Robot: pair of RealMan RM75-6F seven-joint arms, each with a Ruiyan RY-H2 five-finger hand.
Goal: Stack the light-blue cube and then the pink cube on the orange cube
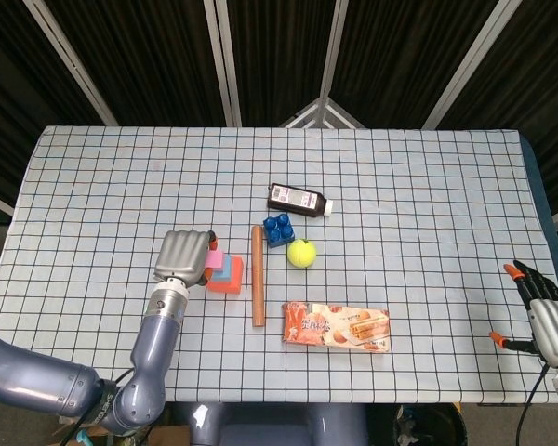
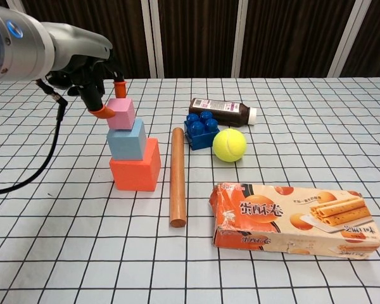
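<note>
Pinching the small pink cube (image 2: pixel 121 113) atop the light-blue cube (image 2: pixel 126 140) on the orange cube (image 2: pixel 135 167), the left hand (image 2: pixel 96 81) still needs to shift it right before releasing.

Wooden rod (image 2: pixel 177 177) lies lengthwise — dark bottle (image 2: pixel 221 111), blue brick (image 2: pixel 201 129), tennis ball (image 2: pixel 229 145) beyond; snack box (image 2: pixel 296 219) nearest.
</note>
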